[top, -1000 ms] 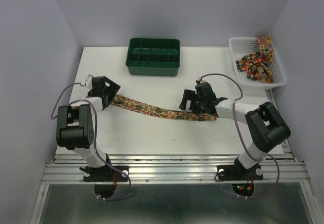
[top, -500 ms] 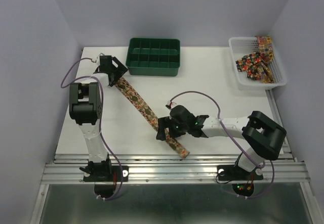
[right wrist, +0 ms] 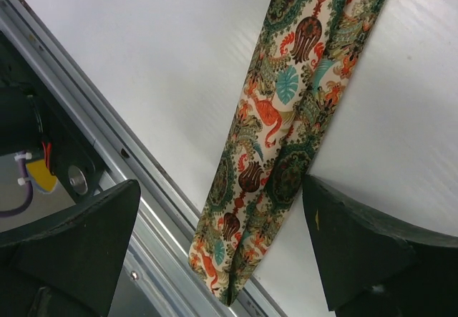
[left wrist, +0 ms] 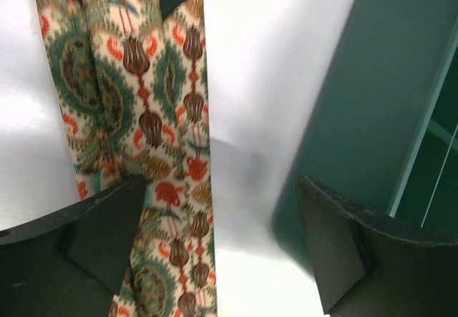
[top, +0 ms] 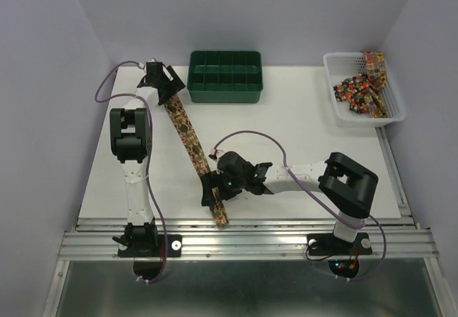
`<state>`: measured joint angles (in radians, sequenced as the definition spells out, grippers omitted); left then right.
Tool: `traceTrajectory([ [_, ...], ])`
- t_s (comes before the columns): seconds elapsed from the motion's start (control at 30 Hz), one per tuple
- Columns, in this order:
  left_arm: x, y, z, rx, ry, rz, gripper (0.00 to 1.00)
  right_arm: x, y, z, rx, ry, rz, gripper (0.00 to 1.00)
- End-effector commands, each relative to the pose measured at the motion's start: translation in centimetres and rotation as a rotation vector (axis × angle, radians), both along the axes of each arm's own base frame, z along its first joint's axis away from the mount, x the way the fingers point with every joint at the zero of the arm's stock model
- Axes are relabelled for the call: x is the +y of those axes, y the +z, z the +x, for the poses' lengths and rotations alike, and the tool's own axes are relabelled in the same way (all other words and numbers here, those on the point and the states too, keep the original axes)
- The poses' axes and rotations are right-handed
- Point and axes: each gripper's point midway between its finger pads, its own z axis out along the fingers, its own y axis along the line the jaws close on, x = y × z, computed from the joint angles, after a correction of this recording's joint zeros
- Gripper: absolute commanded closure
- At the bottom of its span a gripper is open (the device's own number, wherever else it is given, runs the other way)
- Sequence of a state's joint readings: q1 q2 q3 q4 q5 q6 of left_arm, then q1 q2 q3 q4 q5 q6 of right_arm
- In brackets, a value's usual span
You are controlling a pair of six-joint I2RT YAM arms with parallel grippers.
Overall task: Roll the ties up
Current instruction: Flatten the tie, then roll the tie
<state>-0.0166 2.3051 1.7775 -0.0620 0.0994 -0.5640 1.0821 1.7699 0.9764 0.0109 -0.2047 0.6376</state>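
Observation:
One patterned tie (top: pixel 187 134) lies flat in a long slant from beside the green tray down to the table's near edge. My left gripper (top: pixel 163 88) hovers open over its far end, next to the tray. In the left wrist view the tie (left wrist: pixel 136 116) runs under the left finger (left wrist: pixel 93 238), and the left gripper (left wrist: pixel 222 249) holds nothing. My right gripper (top: pixel 213 192) stands open over the near end. In the right wrist view the tie (right wrist: pixel 286 138) passes between the wide jaws of the right gripper (right wrist: pixel 218 249), and its tip overhangs the metal rail (right wrist: pixel 129 188).
The green compartment tray (top: pixel 225 91) stands at the back centre, close to the right of my left gripper; its wall (left wrist: pixel 372 81) fills the right of the left wrist view. A white mesh basket (top: pixel 328 61) at the back right holds more ties (top: pixel 361 88).
The tie has swung from lying across the table to running far to near. My left gripper moved back toward the tray; my right gripper moved left and toward the near edge. The tray shifted slightly right.

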Motion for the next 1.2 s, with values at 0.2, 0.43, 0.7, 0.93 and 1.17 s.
traceTrajectory([
  [0.2,0.8,-0.1,2.2,0.064,-0.032,0.069,0.01,0.4,1.4,2.2,-0.125,-0.017,-0.052,0.0],
  [0.43,1.5,7.4,0.7,-0.042,-0.028,0.119,0.01,-1.3,3.8,3.3,-0.34,0.092,-0.074,0.0],
  [0.7,2.1,19.5,-6.5,-0.23,0.013,0.138,0.01,-3.8,5.5,0.1,-0.463,0.176,-0.086,0.0],
  [0.93,-0.3,17.1,-17.1,-0.226,0.041,0.064,0.01,-4.1,2.6,-6.1,-0.442,0.297,-0.139,0.0],
  [1.17,-4.3,10.9,-27.9,-0.203,0.032,-0.015,0.01,-4.6,0.2,-4.5,-0.433,0.032,-0.277,0.09],
])
